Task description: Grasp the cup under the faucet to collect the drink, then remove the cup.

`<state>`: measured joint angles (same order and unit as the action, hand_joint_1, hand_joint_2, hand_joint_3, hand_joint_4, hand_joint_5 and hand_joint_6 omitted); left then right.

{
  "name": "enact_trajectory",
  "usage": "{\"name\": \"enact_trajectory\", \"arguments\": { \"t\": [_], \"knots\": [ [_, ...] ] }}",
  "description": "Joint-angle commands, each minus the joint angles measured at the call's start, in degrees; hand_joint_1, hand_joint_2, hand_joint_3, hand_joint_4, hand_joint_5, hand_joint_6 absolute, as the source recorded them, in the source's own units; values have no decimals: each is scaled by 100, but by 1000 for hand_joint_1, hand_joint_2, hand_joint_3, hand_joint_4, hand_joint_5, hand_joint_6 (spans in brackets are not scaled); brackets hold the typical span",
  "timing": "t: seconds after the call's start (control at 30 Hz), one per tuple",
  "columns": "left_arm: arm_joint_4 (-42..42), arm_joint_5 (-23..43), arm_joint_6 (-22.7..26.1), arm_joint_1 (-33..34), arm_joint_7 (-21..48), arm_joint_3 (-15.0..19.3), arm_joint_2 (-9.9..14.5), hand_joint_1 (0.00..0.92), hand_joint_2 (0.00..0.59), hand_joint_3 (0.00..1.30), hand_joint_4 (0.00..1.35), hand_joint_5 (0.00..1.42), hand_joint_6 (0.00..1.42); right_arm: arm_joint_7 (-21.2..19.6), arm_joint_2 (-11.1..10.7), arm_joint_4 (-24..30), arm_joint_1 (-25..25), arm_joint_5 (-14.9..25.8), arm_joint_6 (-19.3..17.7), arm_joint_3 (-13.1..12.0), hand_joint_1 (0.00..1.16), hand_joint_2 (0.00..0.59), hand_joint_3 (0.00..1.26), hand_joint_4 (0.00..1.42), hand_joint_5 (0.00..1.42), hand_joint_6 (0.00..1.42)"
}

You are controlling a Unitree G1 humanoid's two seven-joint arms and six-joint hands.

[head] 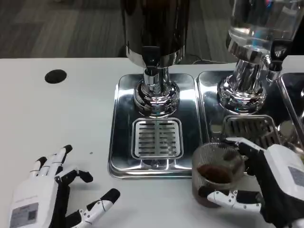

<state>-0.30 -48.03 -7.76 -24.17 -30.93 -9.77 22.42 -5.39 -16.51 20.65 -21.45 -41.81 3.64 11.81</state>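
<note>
Right hand (278, 183) grips the cup (216, 173): fingers wrapped around its far side and one curled across the lower front. Cup is clear plastic, upright, dark drink in the bottom part. It sits at the front left corner of the right tray, partly over the tray's front edge and the table (57, 118), just beside the gap between the two trays. It is well off the grate (157, 137) and not below the faucet (151, 59).

Left hand (52, 192) is empty, fingers spread apart, palm down low over the table at the lower left, well apart from the tray.

Left dispenser (154, 28) is dark, standing on a chrome base (156, 95) at the back of the left tray; the faucet has a black tap head in front (can't tell if anything is flowing). Right dispenser (261, 23) has a clear tank and stands on the right tray (211, 95), with its own grate (249, 128) in front, just behind the right hand's fingers.

A black round hole (55, 76) is in the table, far left.
</note>
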Motion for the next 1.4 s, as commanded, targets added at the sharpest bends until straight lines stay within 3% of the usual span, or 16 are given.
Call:
{"name": "enact_trajectory", "arguments": {
  "t": [0.03, 0.47, 0.67, 1.0, 1.4],
  "knots": [
    [58, -60, 38, 22, 54, -5, 68, 0, 116, 599, 0, 130, 80, -268, 4, -16, 0, -4, -277, -65, 778, 202, 612, 671, 600, 587],
    [48, -51, 62, 1, 45, 8, 72, 0, 115, 598, 0, 130, 79, -507, 7, -325, 70, -352, -368, 89, 779, 202, 573, 654, 571, 577],
    [42, -46, 64, -7, 42, 15, 74, 0, 115, 598, 0, 130, 79, -522, -3, -397, 83, -300, -447, 80, 753, 201, 469, 590, 531, 554],
    [43, -24, 50, -26, 24, 28, 83, 0, 115, 598, 0, 130, 79, -305, -143, -413, 125, -111, -591, 70, 704, 184, 207, 354, 385, 486],
    [-17, 8, 5, -88, 8, 72, 109, 0, 117, 598, 0, 130, 79, -198, -232, -229, -1, -105, -638, 78, 644, 182, 107, 216, 303, 439]
  ]
}}
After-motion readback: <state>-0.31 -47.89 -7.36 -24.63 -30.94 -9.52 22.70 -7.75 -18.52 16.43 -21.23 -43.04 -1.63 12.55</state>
